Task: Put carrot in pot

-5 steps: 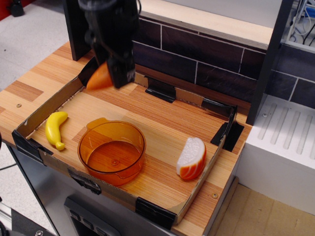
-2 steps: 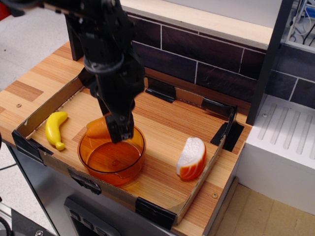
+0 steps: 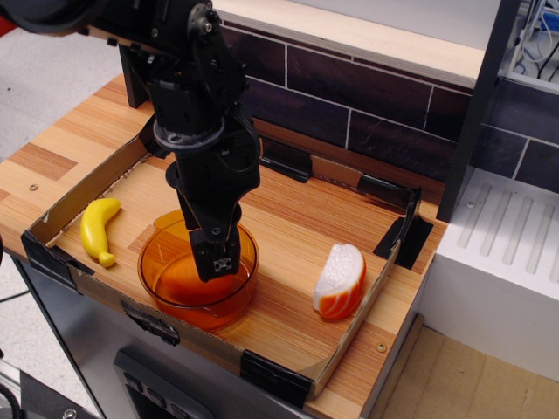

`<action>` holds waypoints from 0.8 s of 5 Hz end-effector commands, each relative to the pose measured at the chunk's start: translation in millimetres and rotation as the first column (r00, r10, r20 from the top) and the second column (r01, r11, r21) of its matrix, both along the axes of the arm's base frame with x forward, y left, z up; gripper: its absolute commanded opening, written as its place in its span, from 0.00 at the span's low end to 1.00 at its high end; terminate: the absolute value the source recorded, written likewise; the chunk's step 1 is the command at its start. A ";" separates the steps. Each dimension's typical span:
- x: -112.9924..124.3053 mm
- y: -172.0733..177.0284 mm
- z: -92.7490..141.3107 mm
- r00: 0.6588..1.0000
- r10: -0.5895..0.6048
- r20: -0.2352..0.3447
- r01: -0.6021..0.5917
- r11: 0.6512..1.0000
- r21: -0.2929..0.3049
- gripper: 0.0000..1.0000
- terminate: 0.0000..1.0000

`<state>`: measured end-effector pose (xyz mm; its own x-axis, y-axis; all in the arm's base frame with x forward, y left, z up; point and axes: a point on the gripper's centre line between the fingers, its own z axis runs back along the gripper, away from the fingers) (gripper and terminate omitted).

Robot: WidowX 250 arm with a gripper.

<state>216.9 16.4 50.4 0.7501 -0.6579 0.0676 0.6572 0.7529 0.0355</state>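
The translucent orange pot [image 3: 154, 277] stands at the front left of the cardboard tray. My black gripper [image 3: 215, 264] reaches down into the pot from above. The orange carrot [image 3: 182, 278] shows as a darker orange shape low inside the pot, to the left of my fingertips [image 3: 217, 259] and partly hidden by them. The jaws look closed on the carrot's end, as in the earlier frames. The carrot is at or just above the pot's floor; I cannot tell whether it rests on it.
A yellow toy banana [image 3: 98, 229] lies left of the pot. A white-and-orange sliced wedge [image 3: 340, 280] lies to the right. The low cardboard tray wall [image 3: 349, 345] rings the wooden board. A dark brick wall stands behind, and a white drainer [image 3: 507, 253] to the right.
My gripper has come down from high at the back left and moved forward, carrying the carrot from above the tray's rear wall into the pot.
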 end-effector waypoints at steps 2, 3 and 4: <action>22.7 5.7 72.6 0.994 0.052 0.099 -0.040 0.993 -0.115 1.00 0.00; 33.3 8.3 102.9 0.987 0.104 0.125 -0.084 0.985 -0.153 1.00 0.00; 45.6 19.3 122.3 0.966 0.235 0.110 -0.213 0.960 -0.183 1.00 0.00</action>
<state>257.8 27.8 160.0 0.8604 -0.4473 0.2441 0.4723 0.8799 -0.0525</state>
